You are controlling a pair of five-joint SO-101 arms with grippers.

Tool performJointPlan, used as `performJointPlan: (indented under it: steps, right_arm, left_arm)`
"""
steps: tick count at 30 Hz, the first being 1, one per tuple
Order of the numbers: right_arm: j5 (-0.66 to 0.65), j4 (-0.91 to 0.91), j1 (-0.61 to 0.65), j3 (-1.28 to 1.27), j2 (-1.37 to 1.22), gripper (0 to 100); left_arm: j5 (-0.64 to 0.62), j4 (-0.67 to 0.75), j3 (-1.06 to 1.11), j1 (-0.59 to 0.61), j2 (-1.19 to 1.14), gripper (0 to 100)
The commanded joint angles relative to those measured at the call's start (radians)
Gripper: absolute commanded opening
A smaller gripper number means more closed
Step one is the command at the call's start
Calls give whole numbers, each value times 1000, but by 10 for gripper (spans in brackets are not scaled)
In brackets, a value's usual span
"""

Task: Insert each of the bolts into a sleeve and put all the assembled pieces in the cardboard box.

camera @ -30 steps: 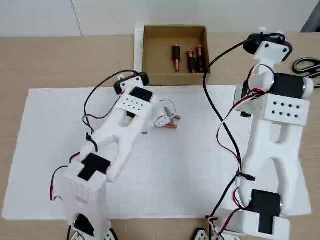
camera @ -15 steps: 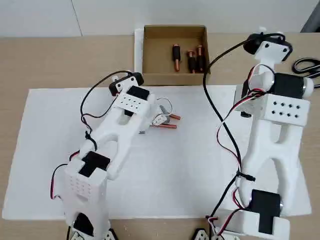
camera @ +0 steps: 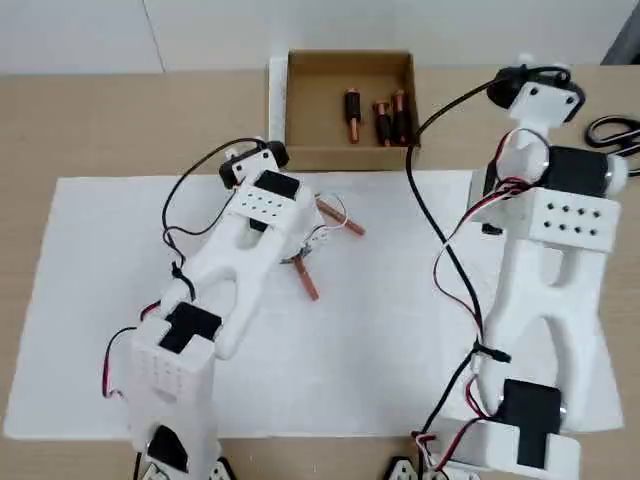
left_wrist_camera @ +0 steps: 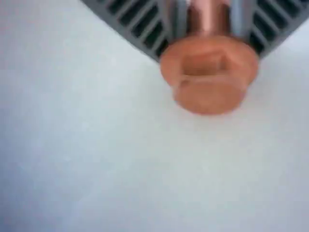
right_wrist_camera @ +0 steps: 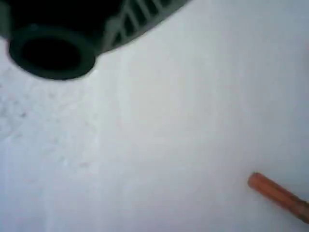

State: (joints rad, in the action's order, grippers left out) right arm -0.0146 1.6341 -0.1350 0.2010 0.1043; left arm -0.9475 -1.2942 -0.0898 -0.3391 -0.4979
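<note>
left wrist view: left gripper [left_wrist_camera: 207, 17] clamped on a copper bolt [left_wrist_camera: 208, 75], head jutting just beyond it. right gripper [right_wrist_camera: 72, 21] clamps a black sleeve [right_wrist_camera: 50, 55], second bolt [right_wrist_camera: 280, 195] well apart.

left pincer [left_wrist_camera: 208, 17]: clamps bolt [left_wrist_camera: 208, 75] | right pincer [right_wrist_camera: 60, 31]: clamps sleeve [right_wrist_camera: 50, 57]

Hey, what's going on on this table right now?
The left gripper is clamped on a copper bolt over the white sheet, while the right gripper holds a black sleeve. A second bolt lies loose on the sheet, and three assembled pieces already sit in the cardboard box.
</note>
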Motion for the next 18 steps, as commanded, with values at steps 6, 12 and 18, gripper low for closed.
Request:
performJointPlan:
  steps: [6, 12, 18]
  right_arm:
    - [2, -18, -8, 5, 42, 4]
    - [2, -18, -8, 5, 42, 4]
    - [2, -18, -7, 5, 41, 4]
  left_arm:
    - [8, -17, -12, -55, 5, 21]
    - [98, -137, -84, -49, 43, 6]
    - [196, -253, -179, -49, 98, 6]
